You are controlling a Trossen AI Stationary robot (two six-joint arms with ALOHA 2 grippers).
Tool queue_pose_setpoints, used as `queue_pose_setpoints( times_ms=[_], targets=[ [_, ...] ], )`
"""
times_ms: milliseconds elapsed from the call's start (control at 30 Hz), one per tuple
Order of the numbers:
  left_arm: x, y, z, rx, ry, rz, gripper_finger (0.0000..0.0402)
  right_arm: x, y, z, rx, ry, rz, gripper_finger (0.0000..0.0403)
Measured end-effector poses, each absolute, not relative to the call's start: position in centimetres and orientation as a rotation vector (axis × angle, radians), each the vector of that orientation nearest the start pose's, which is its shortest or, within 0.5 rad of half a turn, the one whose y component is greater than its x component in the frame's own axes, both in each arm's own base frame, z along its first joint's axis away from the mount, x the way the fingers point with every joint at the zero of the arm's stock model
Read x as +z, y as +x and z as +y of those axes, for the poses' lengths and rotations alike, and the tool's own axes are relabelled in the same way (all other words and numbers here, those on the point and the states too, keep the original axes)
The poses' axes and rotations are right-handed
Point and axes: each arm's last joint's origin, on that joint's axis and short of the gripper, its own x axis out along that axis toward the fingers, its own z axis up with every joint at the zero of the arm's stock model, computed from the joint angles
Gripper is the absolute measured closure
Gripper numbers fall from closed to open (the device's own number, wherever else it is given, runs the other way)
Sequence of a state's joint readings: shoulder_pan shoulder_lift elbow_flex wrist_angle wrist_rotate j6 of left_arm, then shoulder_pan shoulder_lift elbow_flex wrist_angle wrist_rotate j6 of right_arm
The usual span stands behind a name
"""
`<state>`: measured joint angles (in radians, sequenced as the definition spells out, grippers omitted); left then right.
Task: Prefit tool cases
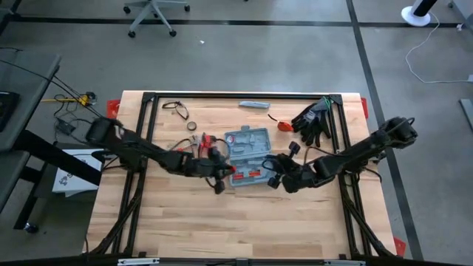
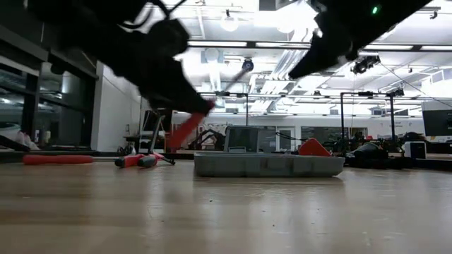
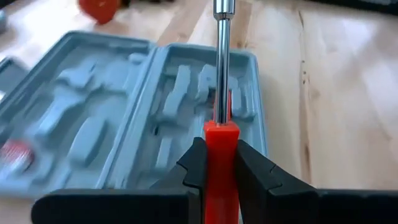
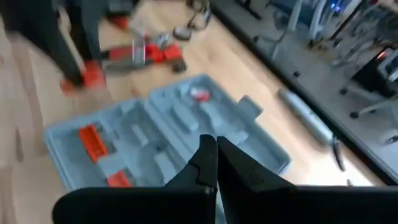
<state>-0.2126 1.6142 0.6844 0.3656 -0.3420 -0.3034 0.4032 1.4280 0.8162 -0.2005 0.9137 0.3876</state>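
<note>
Clamped between the two dark fingers (image 3: 252, 177) of the left pincer (image 3: 221, 171) is a red-handled screwdriver (image 3: 221, 118), its bright metal shaft pointing out over the open tool case (image 3: 155, 118). From above, that left pincer (image 1: 219, 174) is hovering at the case's left edge, the red handle showing at its tip. The tool case (image 1: 247, 154) is lying open and flat near the middle of the counter (image 1: 244, 222) — blue-grey, with moulded slots in both halves and red pieces (image 1: 247, 174) sitting in the half nearer the front edge.

The right pincer (image 1: 279, 179) is hanging just beside the case's right front corner; its fingers (image 4: 211, 162) are pressed together with nothing between them, and they are pointing across the case (image 4: 168, 137).

More red-handled tools (image 1: 198, 140) are lying loose on the counter to the left of the case. Behind it are resting a slim grey bar (image 1: 254, 105), a small red object (image 1: 284, 126) and a pair of black gloves (image 1: 314, 120) — all well apart from both arms.
</note>
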Motion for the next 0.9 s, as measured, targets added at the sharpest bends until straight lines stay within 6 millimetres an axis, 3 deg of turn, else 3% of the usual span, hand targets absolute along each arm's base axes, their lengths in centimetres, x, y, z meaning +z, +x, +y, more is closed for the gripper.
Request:
queue_pose_setpoints(
  times_ms=[167,333,467,700,900],
  targets=[
    [15.0,34.0,-6.0,0.112,-0.086,0.544,0.0362,23.0,25.3,9.0,-0.602,-0.150,0.471,0.0403],
    [14.0,36.3,-6.1,0.060,-0.109,0.575,0.0362,23.6,24.9,9.0,-0.600,-0.159,0.454,0.0403],
    [14.4,37.2,-6.1,0.065,-0.133,0.559,0.0362,23.5,24.8,9.0,-0.603,-0.168,0.463,0.0403],
    [17.3,38.7,-6.1,0.079,-0.155,0.457,0.0362,23.4,24.7,8.9,-0.609,-0.176,0.471,0.0403],
    [17.2,39.3,-5.5,0.118,-0.232,0.449,0.0362,23.4,24.7,8.9,-0.611,-0.179,0.474,0.0403]
  ],
)
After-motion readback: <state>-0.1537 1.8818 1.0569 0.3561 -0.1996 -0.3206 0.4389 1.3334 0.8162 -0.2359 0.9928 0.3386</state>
